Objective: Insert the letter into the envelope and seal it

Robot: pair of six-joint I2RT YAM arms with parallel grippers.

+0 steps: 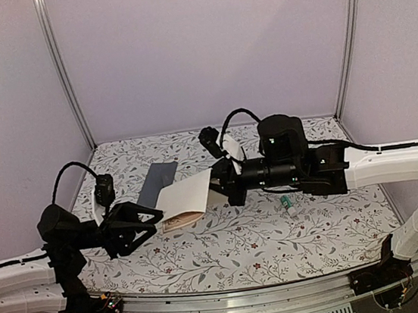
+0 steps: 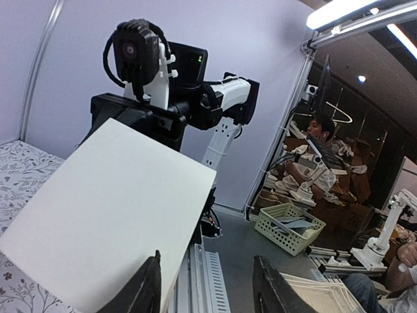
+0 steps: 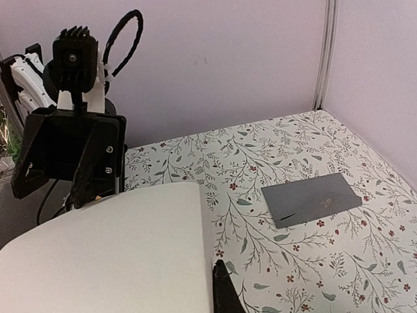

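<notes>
My right claw reaches in from the right and grips the right-hand edge of the letter, which hangs off the tablecloth, tilted, between my two arms. From my right wrist only one finger shows beside the sheet. The other is hidden under the paper, so I judge the pinch from the lifted sheet rather than from seeing both pads.

My left claw faces it from the other side with its jaws partly open. The letter's near edge comes in just beside one of my left fingers, while the opposite finger stands well clear of the paper. I cannot tell whether that edge touches the first finger.

The envelope lies flat on the cloth behind the letter, towards the back left. From above, the raised sheet overlaps its near end. From my right wrist the envelope shows whole, off to the side of the paper, with nothing lying on it.

The pale back of the letter fills much of my left wrist view and blocks the table beneath it. A small teal-white tube rests on the cloth under my right forearm, well apart from both paper things.
</notes>
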